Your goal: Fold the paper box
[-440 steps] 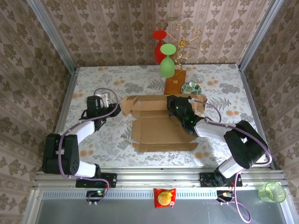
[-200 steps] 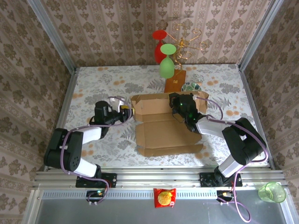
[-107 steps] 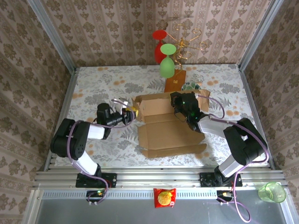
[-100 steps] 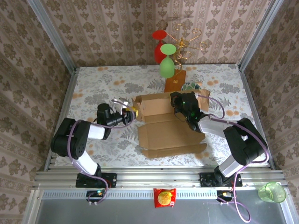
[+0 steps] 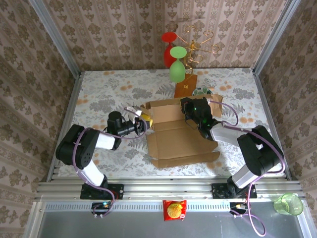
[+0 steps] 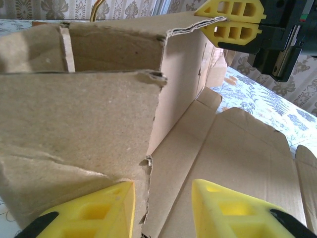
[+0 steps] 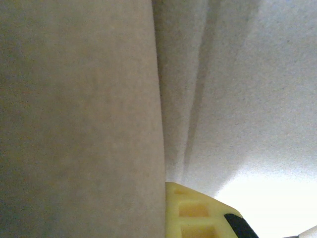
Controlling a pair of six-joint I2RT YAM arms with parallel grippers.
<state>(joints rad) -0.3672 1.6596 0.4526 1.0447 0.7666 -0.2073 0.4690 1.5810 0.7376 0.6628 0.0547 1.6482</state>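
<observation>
Tan cardboard only part-way folded: paper box point(image 5: 181, 144) with back wall raised, top edge pinched tight in right claw point(image 6: 230, 20), ragged side flap just above spread, empty left claw point(image 6: 162, 204), base and remaining flaps flat beyond it, not yet turned up.

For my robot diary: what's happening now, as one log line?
task: fold paper box | left gripper: open, around side flap edge | right gripper: shut on raised back wall | state: partly folded
</observation>
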